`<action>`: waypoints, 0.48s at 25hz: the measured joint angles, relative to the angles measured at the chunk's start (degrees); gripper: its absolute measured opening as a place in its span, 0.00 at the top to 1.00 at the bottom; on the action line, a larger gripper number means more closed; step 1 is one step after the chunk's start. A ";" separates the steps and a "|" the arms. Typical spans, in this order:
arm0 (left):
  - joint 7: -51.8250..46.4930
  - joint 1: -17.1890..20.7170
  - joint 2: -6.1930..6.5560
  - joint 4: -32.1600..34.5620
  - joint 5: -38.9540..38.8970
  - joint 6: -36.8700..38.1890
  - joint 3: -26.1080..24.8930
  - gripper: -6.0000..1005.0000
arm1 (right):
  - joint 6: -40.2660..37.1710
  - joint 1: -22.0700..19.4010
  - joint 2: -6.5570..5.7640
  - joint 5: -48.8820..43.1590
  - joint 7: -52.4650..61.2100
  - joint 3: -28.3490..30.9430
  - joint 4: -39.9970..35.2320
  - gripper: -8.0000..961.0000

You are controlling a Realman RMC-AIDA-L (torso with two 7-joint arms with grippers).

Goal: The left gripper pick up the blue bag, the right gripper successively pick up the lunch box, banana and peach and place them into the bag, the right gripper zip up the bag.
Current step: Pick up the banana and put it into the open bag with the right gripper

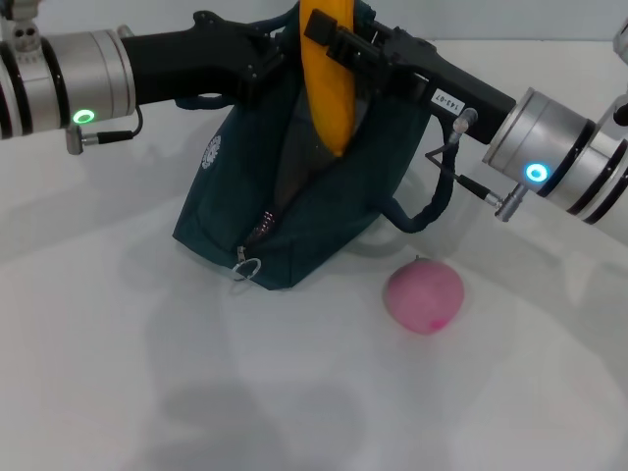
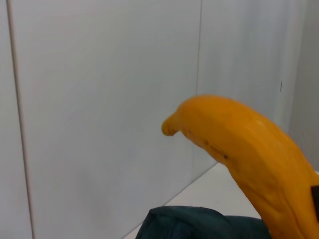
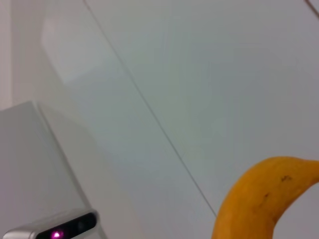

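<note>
Here, banana (image 1: 329,74) upright in right gripper (image 1: 339,44), above blue bag (image 1: 314,196)

I see a white table (image 1: 294,412) — plain, matte surface. Behind it stands a white panelled wall (image 2: 99,99) with thin vertical seams — a small device (image 3: 55,230) shows a pink light.

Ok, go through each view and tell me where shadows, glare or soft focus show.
Head view: soft grey shadows lie on the white table in front of the blue bag and under the peach; no harsh glare. Left wrist view: the banana is close and slightly soft. Right wrist view: the banana tip is soft-edged, with a magenta light glowing low in the frame.
</note>
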 joint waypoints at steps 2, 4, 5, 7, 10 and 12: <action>0.15 0.03 0.00 -0.55 -0.02 -0.02 -0.14 0.96 | 0.41 -0.07 0.00 1.24 0.24 -0.88 -0.11 0.54; 0.49 -0.03 0.07 -1.28 -0.02 -0.03 -0.30 0.96 | 0.33 -0.09 -0.01 1.38 0.28 -1.47 -0.19 0.54; 0.62 -0.08 0.11 -1.48 -0.02 -0.03 -0.32 0.96 | 0.15 -0.09 0.00 1.38 0.30 -1.93 -0.26 0.54; 0.70 -0.08 0.14 -1.68 -0.01 -0.04 -0.33 0.96 | -0.20 -0.13 0.00 1.36 0.21 -2.73 -0.63 0.54; 0.70 -0.03 0.14 -1.89 -0.02 -0.04 -0.34 0.96 | -0.22 -0.40 0.00 1.26 -0.23 -3.38 -1.05 0.48; 0.71 -0.01 0.13 -1.90 -0.02 -0.03 -0.35 0.96 | -0.02 -0.48 0.00 1.31 -0.27 -3.66 -1.08 0.42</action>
